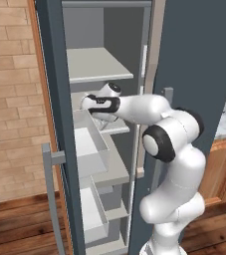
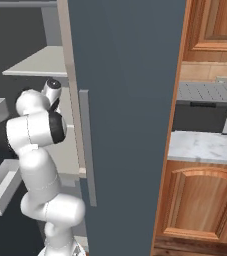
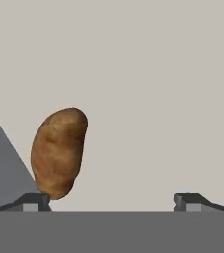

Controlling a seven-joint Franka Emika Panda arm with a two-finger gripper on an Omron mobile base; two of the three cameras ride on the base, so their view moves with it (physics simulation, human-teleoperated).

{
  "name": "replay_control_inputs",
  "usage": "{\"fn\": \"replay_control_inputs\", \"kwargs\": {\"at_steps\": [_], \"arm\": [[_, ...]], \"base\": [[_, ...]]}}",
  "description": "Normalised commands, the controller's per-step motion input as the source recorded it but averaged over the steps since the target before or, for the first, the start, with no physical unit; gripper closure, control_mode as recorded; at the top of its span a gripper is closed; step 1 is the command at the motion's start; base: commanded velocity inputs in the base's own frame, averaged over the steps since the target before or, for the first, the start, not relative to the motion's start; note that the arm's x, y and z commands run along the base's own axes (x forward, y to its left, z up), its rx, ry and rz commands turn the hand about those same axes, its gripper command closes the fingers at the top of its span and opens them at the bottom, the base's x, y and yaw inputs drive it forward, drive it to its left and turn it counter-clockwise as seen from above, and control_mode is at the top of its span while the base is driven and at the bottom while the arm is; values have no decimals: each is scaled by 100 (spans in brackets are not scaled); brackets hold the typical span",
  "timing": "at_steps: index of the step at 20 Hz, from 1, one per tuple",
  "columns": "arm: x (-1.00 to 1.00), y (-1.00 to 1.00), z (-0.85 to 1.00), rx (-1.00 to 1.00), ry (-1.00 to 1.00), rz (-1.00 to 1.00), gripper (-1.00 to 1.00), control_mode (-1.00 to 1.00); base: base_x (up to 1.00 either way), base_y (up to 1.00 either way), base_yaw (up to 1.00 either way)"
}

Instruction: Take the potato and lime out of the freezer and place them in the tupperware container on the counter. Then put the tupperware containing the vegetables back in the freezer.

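My gripper [image 3: 112,200] reaching into the freezer [image 1: 55,99], fingers spread wide with nothing between them, the potato [image 3: 59,152] lying on a pale grey shelf just above my left fingertip, close to touching it, white drawers [image 1: 92,147] pulled out below my arm

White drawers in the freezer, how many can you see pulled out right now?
2: an upper white drawer beside the arm's hand, and a lower one near the freezer bottom. Others may be hidden behind the arm or door.

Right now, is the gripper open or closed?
Open: the gripper has its fingertips far apart, the potato beside one, ungripped.
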Motion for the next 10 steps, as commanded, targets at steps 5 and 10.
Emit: {"fn": "replay_control_inputs", "kwargs": {"at_steps": [5, 10], "arm": [[43, 37, -8, 1, 2, -3, -100, -100], [45, 31, -12, 0, 3, -3, -100, -100]], "base": [[0, 0, 0], [0, 0, 0]]}}
